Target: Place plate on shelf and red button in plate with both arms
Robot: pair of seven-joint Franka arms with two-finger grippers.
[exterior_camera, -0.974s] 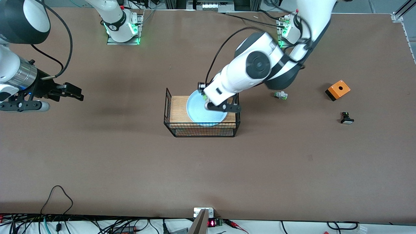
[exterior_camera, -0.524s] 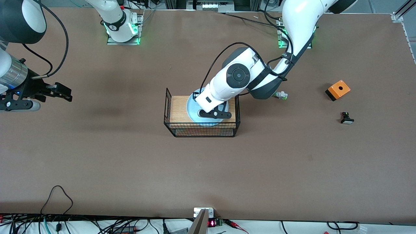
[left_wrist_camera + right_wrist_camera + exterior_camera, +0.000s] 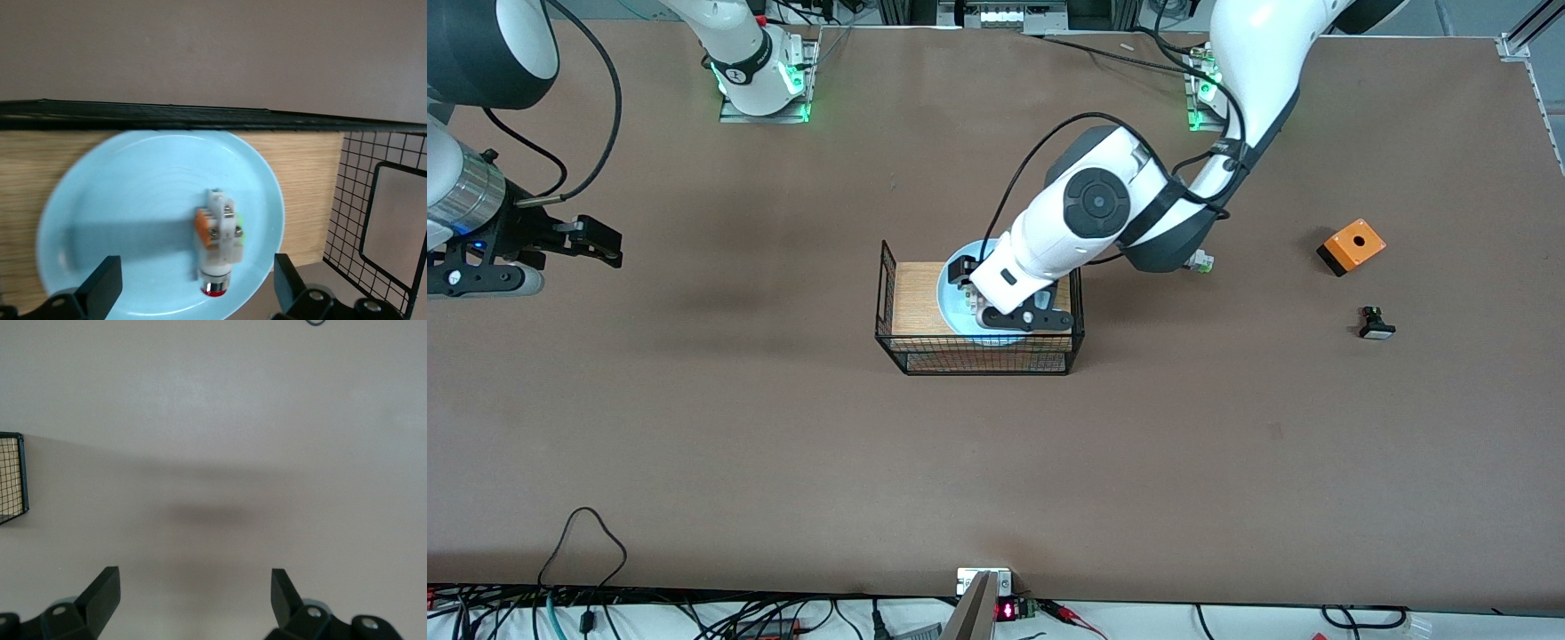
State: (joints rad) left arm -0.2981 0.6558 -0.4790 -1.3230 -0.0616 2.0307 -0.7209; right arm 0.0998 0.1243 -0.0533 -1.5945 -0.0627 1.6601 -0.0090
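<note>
The pale blue plate (image 3: pixel 951 286) lies on the wooden floor of a wire basket (image 3: pixel 894 348) in the middle of the table. In the left wrist view the red button (image 3: pixel 219 240) lies on its side on the plate (image 3: pixel 127 200), red cap toward the rim. My left gripper (image 3: pixel 971 295) hangs just above the plate, open, with its fingers (image 3: pixel 105 283) wide on either side of the button and touching nothing. My right gripper (image 3: pixel 609 244) is open and empty over bare table at the right arm's end, as the right wrist view (image 3: pixel 193 597) confirms.
The basket's black rim (image 3: pixel 200 115) and mesh wall (image 3: pixel 363 167) stand close round the plate. Toward the left arm's end lie a white-green part (image 3: pixel 1200 262), an orange box (image 3: pixel 1352 246) and a black button with a white cap (image 3: pixel 1376 324).
My left gripper came down over the plate, opened and let go of the red button, which now rests on the plate. The right arm stayed at its end of the table.
</note>
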